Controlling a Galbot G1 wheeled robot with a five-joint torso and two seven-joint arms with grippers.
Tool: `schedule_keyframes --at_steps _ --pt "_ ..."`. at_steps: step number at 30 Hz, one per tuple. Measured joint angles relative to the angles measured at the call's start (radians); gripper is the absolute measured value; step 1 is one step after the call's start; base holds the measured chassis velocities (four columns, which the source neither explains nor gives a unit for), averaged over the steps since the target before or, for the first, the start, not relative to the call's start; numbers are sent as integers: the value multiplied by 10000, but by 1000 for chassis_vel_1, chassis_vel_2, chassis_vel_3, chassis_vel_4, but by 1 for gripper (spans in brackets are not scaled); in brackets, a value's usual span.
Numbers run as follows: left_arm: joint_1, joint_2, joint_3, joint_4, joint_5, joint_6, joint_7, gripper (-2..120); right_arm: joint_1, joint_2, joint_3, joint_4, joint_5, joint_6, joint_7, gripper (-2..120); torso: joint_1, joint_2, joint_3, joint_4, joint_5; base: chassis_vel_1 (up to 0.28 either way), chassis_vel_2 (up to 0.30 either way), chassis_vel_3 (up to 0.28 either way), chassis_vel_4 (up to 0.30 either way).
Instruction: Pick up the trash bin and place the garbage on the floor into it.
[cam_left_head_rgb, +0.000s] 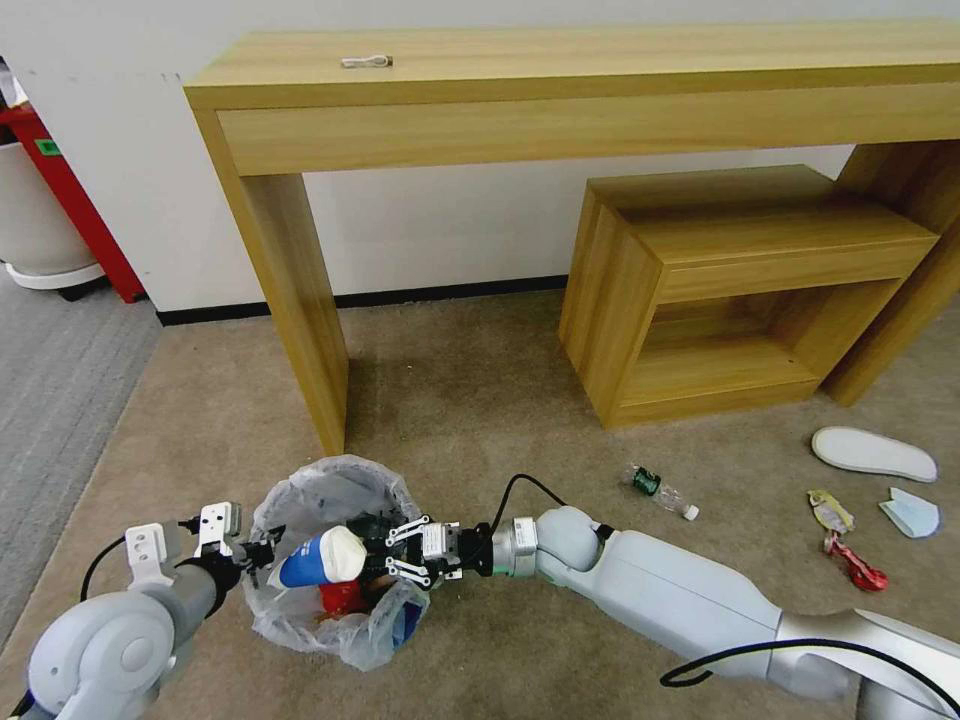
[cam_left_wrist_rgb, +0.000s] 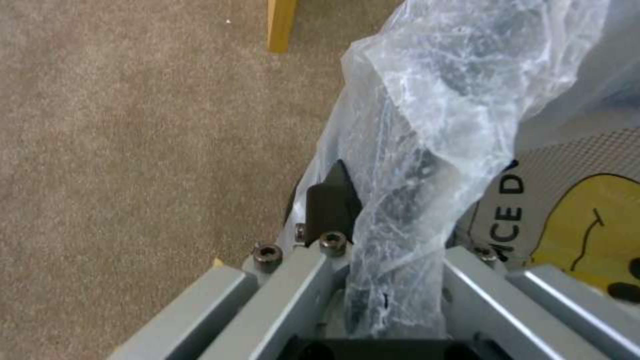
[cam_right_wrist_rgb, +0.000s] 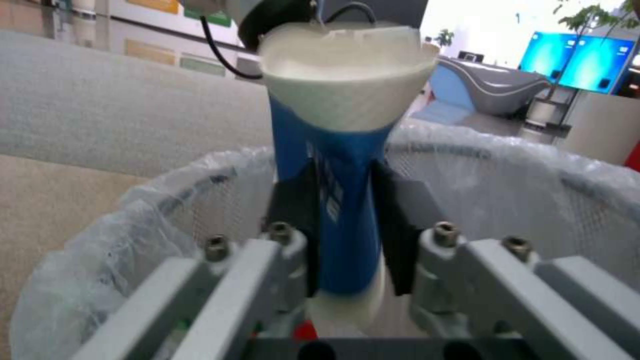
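Observation:
The trash bin, lined with a crinkled clear bag, stands on the beige floor beside the desk leg. My left gripper is shut on its left rim, with bag plastic bunched between the fingers. My right gripper reaches in from the right, opening around a blue-white paper cup lying sideways over the bin's mouth; in the right wrist view the cup sits between the dark pads above the bag-covered rim. Something red lies inside the bin.
On the carpet to the right lie a small bottle, a white slipper, a light-blue face mask, a candy wrapper and a red wrapper strip. A wooden desk and a low wooden stool stand behind.

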Motion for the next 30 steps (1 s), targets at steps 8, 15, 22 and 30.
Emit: schedule_keyframes --at_steps 8,15,22,30 --pt "53 -3 -9 -106 -22 0 0 0 -122 -142 330 -13 -66 19 -32 58 0 -1 0 -1 0 0 0 0 0" --pt "70 -112 44 -106 1 0 13 0 -242 -168 526 -15 -128 18 -27 80 0 0 0 0 0 0 0 0 0" --pt "104 -164 25 -96 35 0 64 0 -455 -172 822 3 -162 2 212 100 0 -1 0 -1 1 0 0 0 0" --pt "15 -222 -91 77 82 -36 160 0 -1008 -197 2536 302 109 -309 1244 100 0 -1 0 0 2 0 0 0 0"
